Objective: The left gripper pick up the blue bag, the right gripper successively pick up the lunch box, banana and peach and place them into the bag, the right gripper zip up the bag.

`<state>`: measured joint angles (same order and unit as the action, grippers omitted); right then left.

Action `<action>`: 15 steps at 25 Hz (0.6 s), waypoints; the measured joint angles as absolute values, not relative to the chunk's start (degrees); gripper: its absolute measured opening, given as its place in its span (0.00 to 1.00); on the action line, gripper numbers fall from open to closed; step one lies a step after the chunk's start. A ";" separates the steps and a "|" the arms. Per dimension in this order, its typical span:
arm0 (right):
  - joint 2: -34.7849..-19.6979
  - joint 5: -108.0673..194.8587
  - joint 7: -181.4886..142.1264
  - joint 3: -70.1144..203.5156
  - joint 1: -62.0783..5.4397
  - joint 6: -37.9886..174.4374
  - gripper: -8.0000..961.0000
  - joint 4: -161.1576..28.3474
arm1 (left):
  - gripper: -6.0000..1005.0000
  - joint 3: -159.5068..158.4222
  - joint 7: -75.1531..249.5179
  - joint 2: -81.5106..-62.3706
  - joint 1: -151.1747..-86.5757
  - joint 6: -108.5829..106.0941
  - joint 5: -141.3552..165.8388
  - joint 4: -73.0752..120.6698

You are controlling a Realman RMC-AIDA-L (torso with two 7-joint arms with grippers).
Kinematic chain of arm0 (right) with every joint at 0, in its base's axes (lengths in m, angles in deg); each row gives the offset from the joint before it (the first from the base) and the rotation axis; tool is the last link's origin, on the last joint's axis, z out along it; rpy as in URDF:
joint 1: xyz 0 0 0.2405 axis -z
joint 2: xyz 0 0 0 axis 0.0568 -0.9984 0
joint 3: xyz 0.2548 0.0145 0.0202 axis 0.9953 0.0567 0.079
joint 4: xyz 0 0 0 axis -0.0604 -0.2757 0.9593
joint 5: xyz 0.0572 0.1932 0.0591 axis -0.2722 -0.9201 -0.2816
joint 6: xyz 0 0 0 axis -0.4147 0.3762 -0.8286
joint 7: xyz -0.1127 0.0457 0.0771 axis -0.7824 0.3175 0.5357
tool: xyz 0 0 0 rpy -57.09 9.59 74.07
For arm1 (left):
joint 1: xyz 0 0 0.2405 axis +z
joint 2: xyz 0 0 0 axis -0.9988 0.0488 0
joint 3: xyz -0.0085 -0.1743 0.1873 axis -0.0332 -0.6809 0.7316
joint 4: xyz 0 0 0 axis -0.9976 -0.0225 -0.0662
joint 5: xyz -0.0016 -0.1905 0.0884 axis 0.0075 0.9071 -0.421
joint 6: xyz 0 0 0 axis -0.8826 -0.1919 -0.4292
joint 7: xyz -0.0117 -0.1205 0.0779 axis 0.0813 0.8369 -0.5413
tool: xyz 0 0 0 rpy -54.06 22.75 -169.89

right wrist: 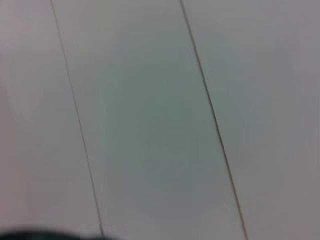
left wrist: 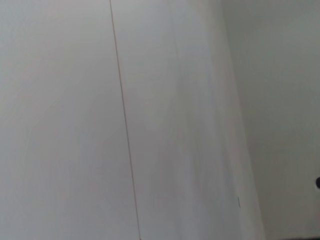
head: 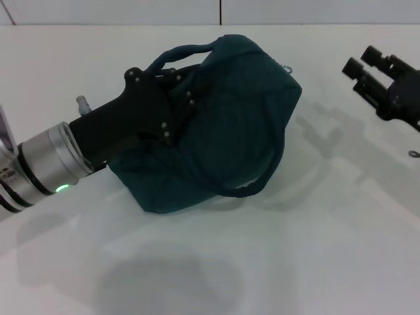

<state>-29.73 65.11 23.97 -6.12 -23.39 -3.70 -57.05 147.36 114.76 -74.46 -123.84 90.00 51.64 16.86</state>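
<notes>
Bag (head: pixel 230 125) on white table (head: pixel 315 249), slumped on side, one handle looping over near face. Left gripper (head: pixel 178 86) at bag's left upper edge, fingers pinched on fabric by handle. Right gripper (head: pixel 367 65) right of bag, well apart, fingers spread, holding nothing.

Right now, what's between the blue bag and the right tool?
In the head view, only bare white table separates the blue bag from the right tool.

One blue bag (head: pixel 230 125) is seen, with two loop handles counted on it. Two grippers are counted: one left gripper (head: pixel 180 88) and one right gripper (head: pixel 363 62).
</notes>
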 joint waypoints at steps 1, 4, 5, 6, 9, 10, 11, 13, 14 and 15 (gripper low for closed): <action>-29.82 65.46 22.80 -6.20 -23.68 -2.24 0.44 -57.05 | 0.09 147.38 114.76 -74.46 -123.90 90.01 51.58 16.91; -30.30 66.31 19.69 -7.01 -25.25 2.30 0.50 -57.05 | 0.09 147.43 114.78 -74.49 -124.34 90.08 51.39 17.23; -30.44 66.42 18.98 -7.64 -26.05 3.64 0.50 -57.05 | 0.09 147.44 114.78 -74.51 -124.50 90.11 51.31 17.29; -30.51 66.48 18.72 -8.18 -26.65 4.53 0.50 -57.05 | 0.09 147.44 114.79 -74.53 -124.63 90.12 51.19 17.36; -30.66 66.54 18.50 -10.58 -29.02 6.72 0.50 -56.95 | 0.09 147.45 114.81 -74.56 -124.82 90.19 50.83 17.47; -30.69 66.55 18.56 -11.50 -29.58 7.22 0.50 -56.78 | 0.09 147.45 114.81 -74.59 -124.86 90.26 50.79 17.47; -30.70 66.55 18.69 -12.52 -30.04 7.88 0.50 -56.44 | 0.09 147.45 114.81 -74.65 -124.88 90.36 50.78 17.47; -30.71 66.56 18.98 -14.43 -30.52 9.09 0.49 -55.52 | 0.09 147.45 114.81 -74.75 -124.89 90.47 50.77 17.47; -30.71 66.56 19.00 -15.14 -30.50 9.50 0.49 -54.95 | 0.09 147.44 114.81 -74.77 -124.90 90.50 50.77 17.47; -30.71 66.54 19.02 -15.88 -30.34 9.91 0.49 -54.19 | 0.09 147.44 114.81 -74.80 -124.90 90.51 50.76 17.47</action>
<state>-30.71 66.54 19.02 -15.88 -30.34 9.91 -54.19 147.44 114.81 -74.80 -124.90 90.51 50.76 17.47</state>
